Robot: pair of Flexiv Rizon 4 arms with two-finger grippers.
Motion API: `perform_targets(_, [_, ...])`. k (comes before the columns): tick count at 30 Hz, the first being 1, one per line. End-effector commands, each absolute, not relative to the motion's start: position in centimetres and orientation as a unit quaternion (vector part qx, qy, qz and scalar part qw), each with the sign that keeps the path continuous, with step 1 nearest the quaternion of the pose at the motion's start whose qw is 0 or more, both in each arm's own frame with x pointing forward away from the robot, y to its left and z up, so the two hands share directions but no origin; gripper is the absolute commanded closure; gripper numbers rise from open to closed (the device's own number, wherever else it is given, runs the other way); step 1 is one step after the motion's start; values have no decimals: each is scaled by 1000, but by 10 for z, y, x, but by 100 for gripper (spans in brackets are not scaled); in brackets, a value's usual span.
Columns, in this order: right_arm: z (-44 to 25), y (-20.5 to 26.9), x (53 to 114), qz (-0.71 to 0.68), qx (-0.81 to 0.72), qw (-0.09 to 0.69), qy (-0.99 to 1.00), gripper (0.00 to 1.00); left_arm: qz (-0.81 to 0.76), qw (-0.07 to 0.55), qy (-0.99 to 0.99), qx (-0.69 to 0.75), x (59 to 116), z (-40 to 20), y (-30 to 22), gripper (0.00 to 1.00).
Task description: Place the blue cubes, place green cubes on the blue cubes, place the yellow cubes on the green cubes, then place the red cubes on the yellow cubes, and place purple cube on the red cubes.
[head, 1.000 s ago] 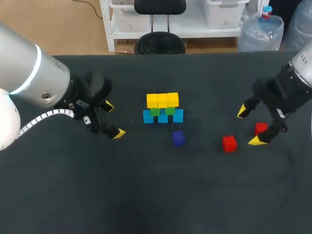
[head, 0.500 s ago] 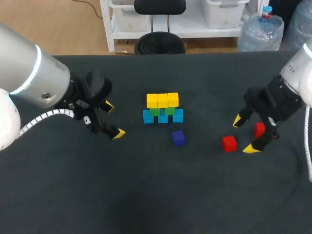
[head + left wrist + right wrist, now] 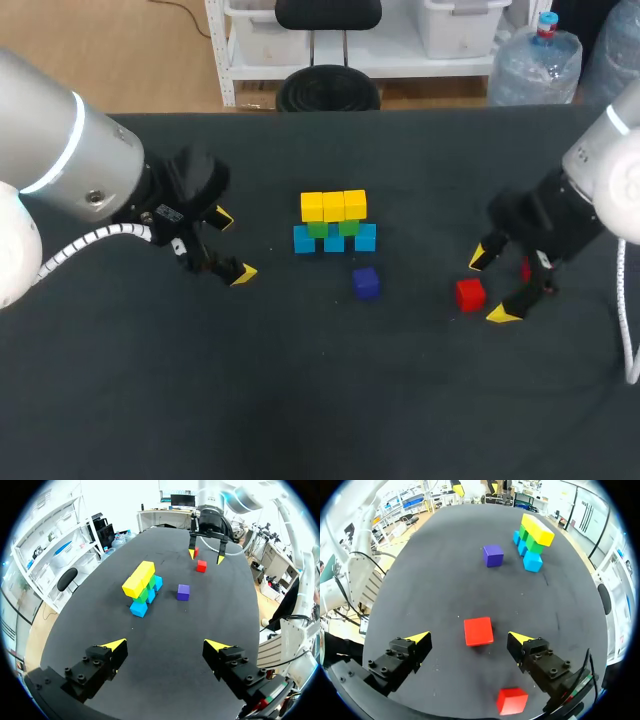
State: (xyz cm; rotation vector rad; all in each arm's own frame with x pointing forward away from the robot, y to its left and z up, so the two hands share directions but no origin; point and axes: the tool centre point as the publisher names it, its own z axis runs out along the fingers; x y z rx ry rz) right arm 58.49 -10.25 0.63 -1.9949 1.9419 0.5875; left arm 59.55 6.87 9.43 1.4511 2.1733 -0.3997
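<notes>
My right pincer (image 3: 489,286) hung spread over a plain, sharp-edged red cube (image 3: 478,631); my left pincer (image 3: 232,245) gaped wide.

We see the counter (image 3: 300,400), a broad flat top in a dark, nearly black matte covering. Its far edge runs straight across the head view, and its surface looks even and uniform in both wrist views too.

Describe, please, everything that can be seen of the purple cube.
The purple cube is a small block of one even colour, with sharp edges and a matte surface; its material is unclear. It lies flat on the black table, alone, close to the stack of blue, green and yellow cubes on the robot's side, without touching it. Only the table touches it.
</notes>
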Motion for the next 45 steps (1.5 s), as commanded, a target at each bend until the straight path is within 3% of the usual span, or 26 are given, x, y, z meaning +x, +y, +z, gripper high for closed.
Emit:
perform_targets(1, [1, -98, 590, 212, -696, 147, 670, 4, -145, 247, 797, 531, 595, 94, 68, 0])
perform_targets(4, [1, -98, 590, 214, -698, 147, 667, 23, -145, 247, 797, 531, 595, 94, 68, 0])
perform_targets(6, [0, -98, 591, 215, -699, 146, 666, 28, -145, 247, 797, 531, 595, 94, 68, 0])
perform_targets(8, [0, -98, 591, 216, -700, 146, 665, 44, -145, 247, 797, 531, 595, 94, 68, 0])
perform_targets(14, [-2, -98, 592, 219, -701, 143, 663, 57, -145, 247, 797, 531, 595, 94, 68, 0])
perform_targets(16, [-3, -97, 593, 222, -700, 142, 664, 75, -145, 247, 797, 531, 595, 94, 68, 0])
perform_targets(18, [-2, -97, 595, 222, -699, 142, 665, 100, -145, 247, 797, 531, 595, 94, 68, 0])
perform_targets(36, [97, -93, 665, 188, -628, 195, 729, 100, -145, 247, 797, 531, 595, 94, 68, 0])
perform_targets(45, [148, -97, 694, 210, -664, 207, 688, 100, -145, 247, 797, 531, 595, 94, 68, 0])
